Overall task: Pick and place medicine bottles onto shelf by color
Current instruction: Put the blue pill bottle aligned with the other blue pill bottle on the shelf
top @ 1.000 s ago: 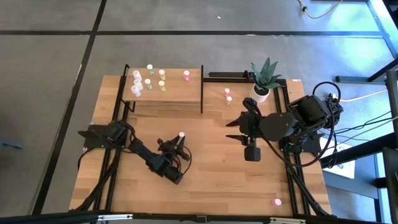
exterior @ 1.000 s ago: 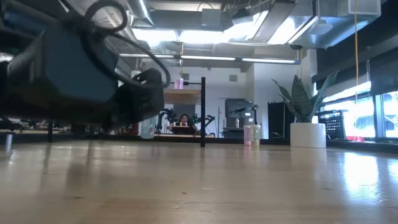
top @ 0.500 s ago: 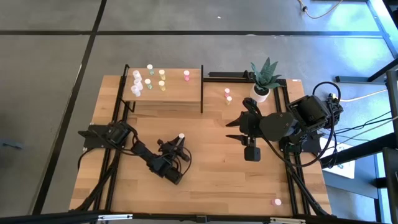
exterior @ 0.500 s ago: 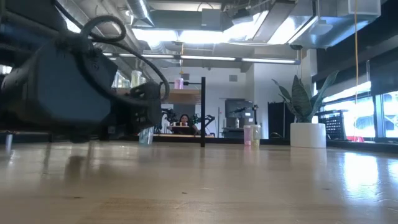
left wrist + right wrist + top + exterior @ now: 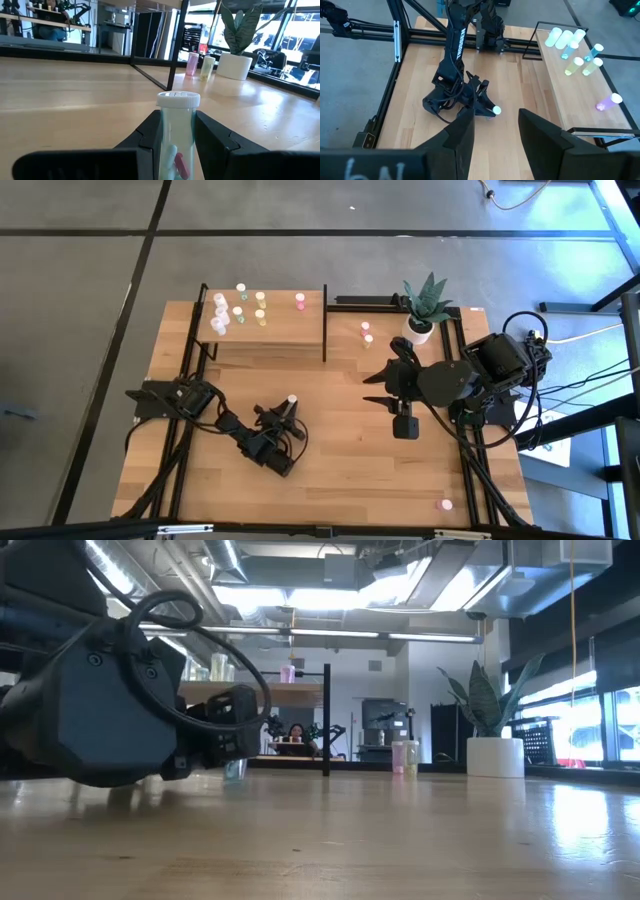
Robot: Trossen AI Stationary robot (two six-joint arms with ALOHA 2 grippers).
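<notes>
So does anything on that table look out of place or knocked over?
One pink bottle sits alone near the table's front right corner, far from the shelf and from the pink and yellow pair beside the plant pot. Nothing looks spilled or tipped. The left gripper is shut on an upright white-topped bottle.

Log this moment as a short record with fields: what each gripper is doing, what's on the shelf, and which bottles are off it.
left gripper: low over the table's middle, shut on a white-capped bottle standing upright between its fingers
right gripper: open, empty, held above the table's right half
shelf: holds whitish, green and yellow bottles in a cluster, plus one pink bottle set apart near the right post
table near the plant pot: one pink bottle and one yellow bottle
table's front right corner: a lone pink bottle
</notes>
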